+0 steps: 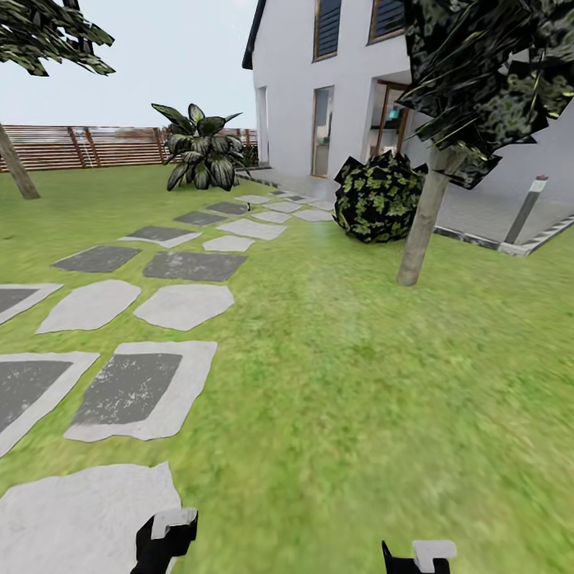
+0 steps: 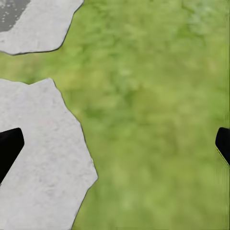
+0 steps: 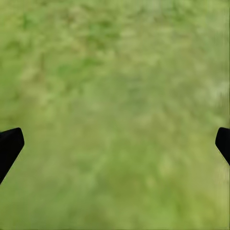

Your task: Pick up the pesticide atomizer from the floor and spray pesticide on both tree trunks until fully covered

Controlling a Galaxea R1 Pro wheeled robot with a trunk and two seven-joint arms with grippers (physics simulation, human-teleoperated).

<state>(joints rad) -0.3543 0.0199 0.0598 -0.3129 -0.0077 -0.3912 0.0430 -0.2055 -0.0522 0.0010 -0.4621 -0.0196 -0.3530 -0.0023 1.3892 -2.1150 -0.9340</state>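
Head view shows a tiny dark speck, possibly the pesticide atomizer [image 1: 249, 206], far up the stepping stones [image 1: 185, 306], so drive closer first, keeping both the left claw [image 2: 115, 146] and right claw [image 3: 115, 146] spread and empty.

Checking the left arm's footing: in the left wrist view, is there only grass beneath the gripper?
No: under the open left gripper, a pale stepping stone borders the grass.

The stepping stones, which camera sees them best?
The head view: the stones run as a whole path across the grass toward the house. The left wrist view has just parts of two pale stones, seen close up between the open left pincer tips. The right wrist view looks down at grass.
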